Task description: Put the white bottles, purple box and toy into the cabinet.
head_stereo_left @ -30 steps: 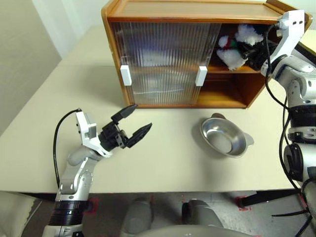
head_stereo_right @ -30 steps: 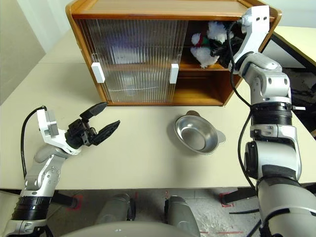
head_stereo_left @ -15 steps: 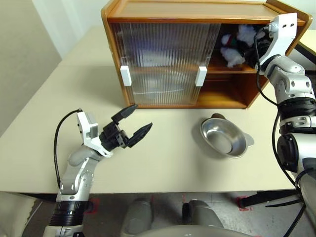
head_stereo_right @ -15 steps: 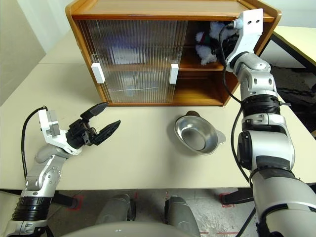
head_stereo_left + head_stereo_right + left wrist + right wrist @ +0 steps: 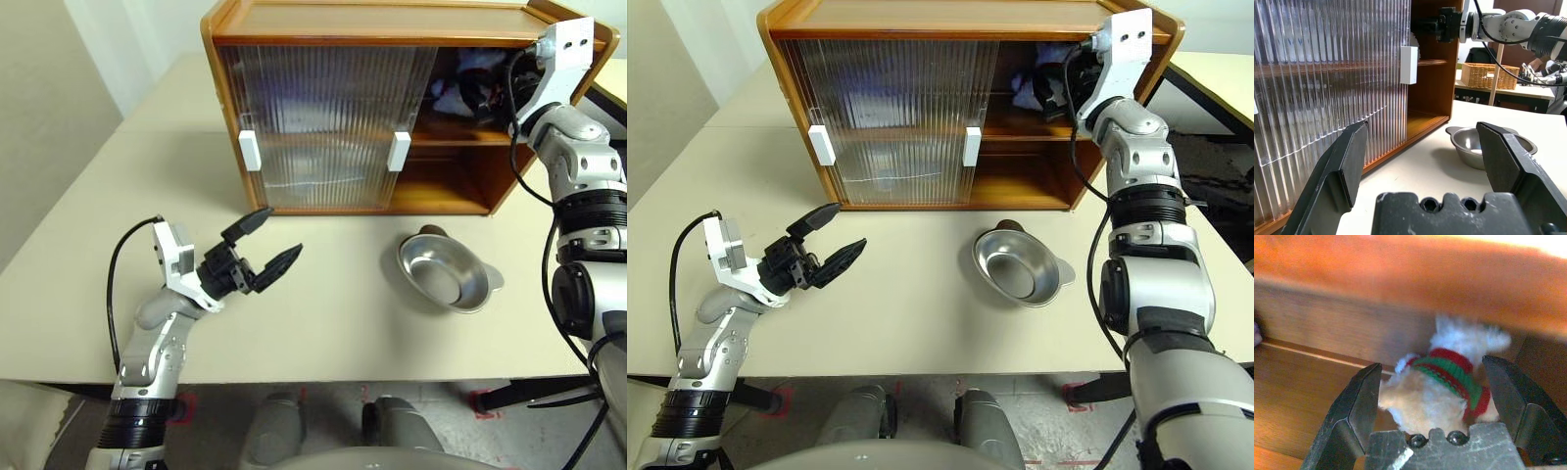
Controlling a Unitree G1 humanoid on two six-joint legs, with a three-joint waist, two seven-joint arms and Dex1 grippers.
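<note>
Right gripper (image 5: 1432, 404): spread wide inside the cabinet's (image 5: 372, 24) upper compartment, on the open side — nothing is clamped.
Toy (image 5: 1444, 389): one, seen between the right gripper's fingers (image 5: 1359, 404) on the inner shelf (image 5: 1298, 382); whether the fingers touch it cannot be told. It is judged to have been set there on purpose, deep enough not to tumble out.
Left gripper (image 5: 257, 250): spread wide and empty, held over the worktop (image 5: 333, 323) in front of the cabinet, pointing toward the doors — judged to be parked clear of the other arm's work.
Doors: two ribbed sliding panels, each with one white handle (image 5: 249, 149) and (image 5: 399, 151); both are drawn to the side ahead of the left gripper, so the side by the right gripper is left open for loading.
Bottles and box: pale and bluish shapes are seen blurred behind the ribbed panels (image 5: 323, 117), ahead of the left gripper; which shape is which cannot be told, so no count is given.
Bowl (image 5: 446, 274): one steel bowl on the worktop, below and nearer than the right gripper, well apart from the left one; it is no part of the task.
Stage: the toy is judged placed; withdrawal of the right arm is judged the step in hand.
</note>
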